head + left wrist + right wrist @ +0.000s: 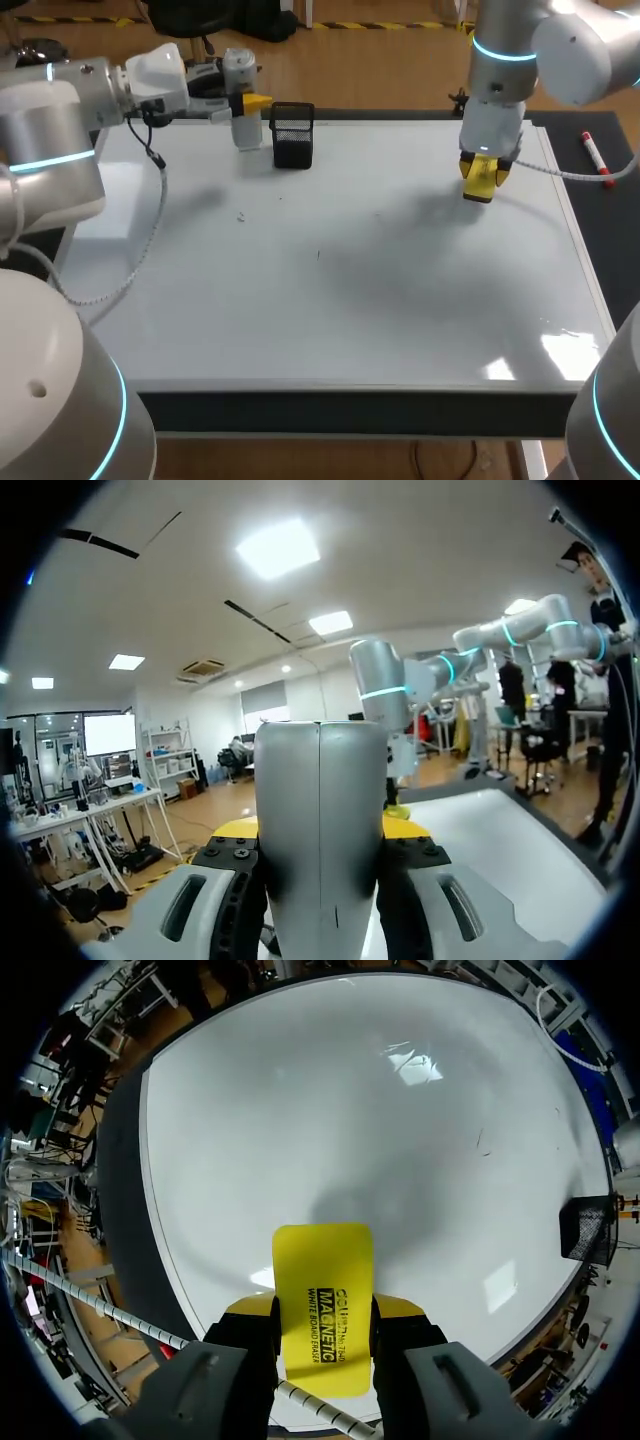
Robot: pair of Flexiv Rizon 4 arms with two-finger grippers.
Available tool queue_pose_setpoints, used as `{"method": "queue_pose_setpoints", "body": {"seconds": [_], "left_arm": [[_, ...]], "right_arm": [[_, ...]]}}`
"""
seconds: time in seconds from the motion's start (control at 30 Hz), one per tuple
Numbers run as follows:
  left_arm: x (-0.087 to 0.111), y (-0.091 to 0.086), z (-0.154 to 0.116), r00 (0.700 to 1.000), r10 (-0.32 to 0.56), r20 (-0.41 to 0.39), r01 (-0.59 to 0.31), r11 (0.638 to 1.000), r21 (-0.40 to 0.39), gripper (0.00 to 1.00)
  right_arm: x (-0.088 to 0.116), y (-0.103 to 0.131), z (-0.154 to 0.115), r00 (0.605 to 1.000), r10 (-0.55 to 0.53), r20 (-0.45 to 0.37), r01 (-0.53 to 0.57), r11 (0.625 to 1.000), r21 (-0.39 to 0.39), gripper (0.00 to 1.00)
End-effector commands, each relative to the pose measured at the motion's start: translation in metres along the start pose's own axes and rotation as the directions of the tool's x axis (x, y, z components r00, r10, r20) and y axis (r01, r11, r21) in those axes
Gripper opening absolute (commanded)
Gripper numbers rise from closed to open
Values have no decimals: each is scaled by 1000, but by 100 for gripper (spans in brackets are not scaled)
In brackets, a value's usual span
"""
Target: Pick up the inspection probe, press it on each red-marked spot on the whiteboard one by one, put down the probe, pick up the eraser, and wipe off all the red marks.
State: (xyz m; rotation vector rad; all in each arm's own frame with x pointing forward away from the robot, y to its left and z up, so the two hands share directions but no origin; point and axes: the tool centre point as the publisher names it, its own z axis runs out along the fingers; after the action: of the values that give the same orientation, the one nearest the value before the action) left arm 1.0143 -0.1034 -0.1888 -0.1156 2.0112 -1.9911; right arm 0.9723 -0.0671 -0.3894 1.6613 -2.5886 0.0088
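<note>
The inspection probe point(241, 100), a silver-grey cylinder, stands upright above the whiteboard's far left edge with my left gripper point(245, 103) shut on it. In the left wrist view the probe point(320, 810) fills the gap between the yellow-tipped fingers point(232, 828). My right gripper point(483, 180) hangs over the far right part of the whiteboard point(350, 300), shut on the yellow eraser point(480, 183). The right wrist view shows the eraser point(322, 1305) clamped between the fingers, a little above the board point(330, 1110). I see no red marks on the board, only a few tiny dark specks point(319, 254).
A black mesh pen holder point(292, 133) stands on the board just right of the probe and shows at the board's edge point(588, 1228) in the right wrist view. A red marker point(595, 158) lies on the dark surface off the board's right edge. A cable hangs from my left arm point(155, 220).
</note>
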Motion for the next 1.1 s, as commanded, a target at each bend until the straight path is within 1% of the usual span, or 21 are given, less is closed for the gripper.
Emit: {"method": "queue_pose_setpoints", "body": {"seconds": [0.03, 0.33, 0.57, 0.73, 0.93, 1.1], "left_arm": [[-21, 0, 13, 999, -3, -46, 3, 1000, 3, 0], [-34, -10, 34, 996, 4, -91, -3, 1000, 18, 0], [-37, -11, 52, 991, -3, -132, 6, 1000, 23, 0], [-39, -10, 66, 986, -6, -165, 11, 999, 30, 0], [-44, -3, 76, 982, -6, -190, 14, 999, 39, 0], [-45, 1, 82, 979, -13, -206, 23, 999, 46, 0]], "right_arm": [[1, 0, -1, 1000, -2, -2, 2, 1000, 2, 0], [1, 0, -1, 1000, -2, -2, 2, 1000, 2, 0], [1, 0, -1, 1000, -2, -2, 2, 1000, 2, 0], [1, 0, -1, 1000, -2, -2, 2, 1000, 2, 0], [1, 0, -1, 1000, -2, -2, 2, 1000, 2, 0], [1, 0, -1, 1000, -2, -2, 2, 1000, 2, 0]]}}
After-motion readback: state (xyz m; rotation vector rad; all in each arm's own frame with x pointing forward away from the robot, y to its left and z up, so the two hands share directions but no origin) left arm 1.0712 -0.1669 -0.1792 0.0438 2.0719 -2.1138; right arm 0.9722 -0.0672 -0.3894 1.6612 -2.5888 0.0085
